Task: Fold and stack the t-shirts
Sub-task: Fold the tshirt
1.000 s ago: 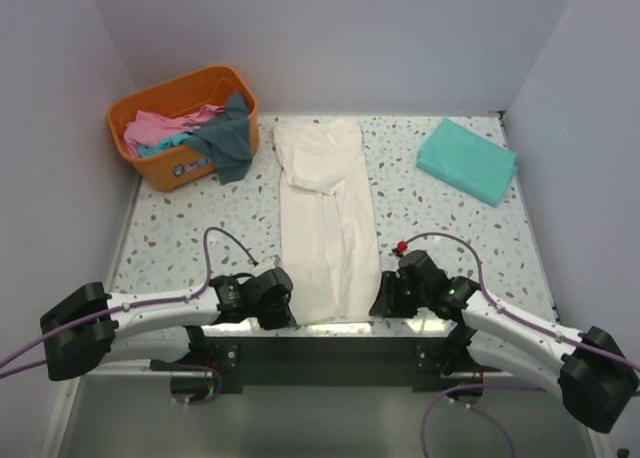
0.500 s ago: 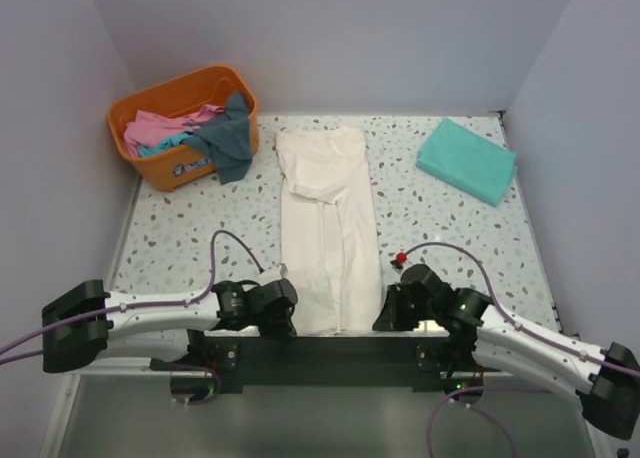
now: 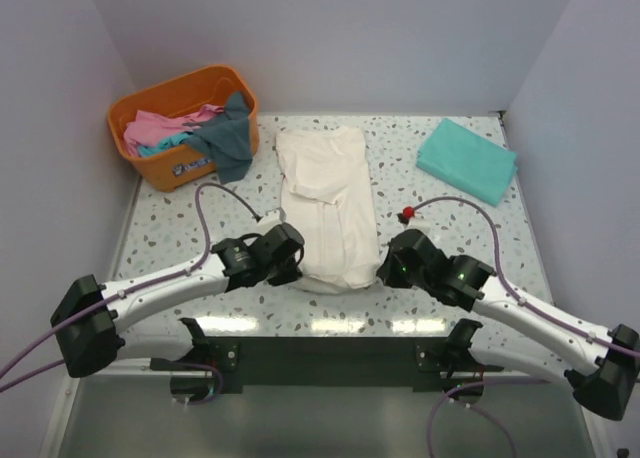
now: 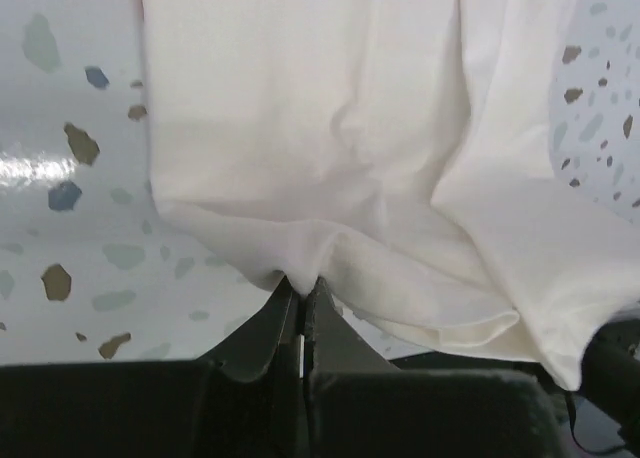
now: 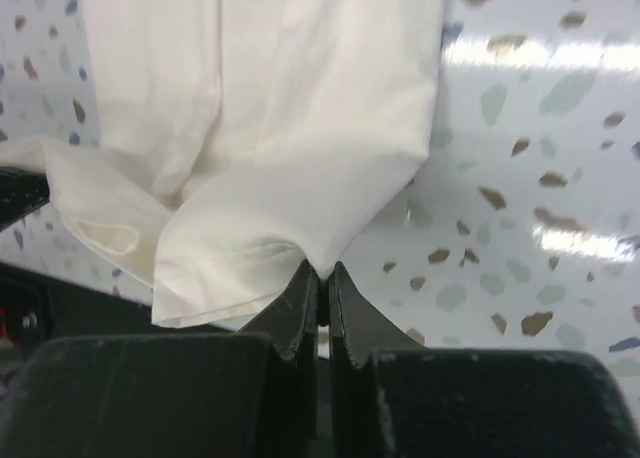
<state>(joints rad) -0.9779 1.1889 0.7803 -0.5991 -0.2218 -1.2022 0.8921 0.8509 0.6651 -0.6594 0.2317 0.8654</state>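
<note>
A cream-white t-shirt (image 3: 328, 203) lies as a long folded strip down the middle of the table, its near end lifted and curled back. My left gripper (image 3: 292, 261) is shut on the near left corner of that cream-white t-shirt (image 4: 300, 128). The right gripper (image 3: 385, 266) is shut on the near right corner of the same t-shirt (image 5: 290, 108). In each wrist view, left gripper (image 4: 301, 281) and right gripper (image 5: 322, 270), the cloth bunches into the closed tips. A folded teal-green t-shirt (image 3: 467, 161) rests at the far right. Pink, teal and dark grey-blue t-shirts (image 3: 190, 133) fill the basket.
The orange plastic basket (image 3: 150, 103) stands at the far left corner, a dark tee hanging over its rim. Speckled tabletop (image 3: 170, 228) shows on both sides of the strip. Grey walls enclose the left, right and back. A black rail runs along the near edge.
Both grippers closed on the near corners of the cream-white t-shirt at the table's front edge, then carried that end up and away from the edge, shortening the strip.
</note>
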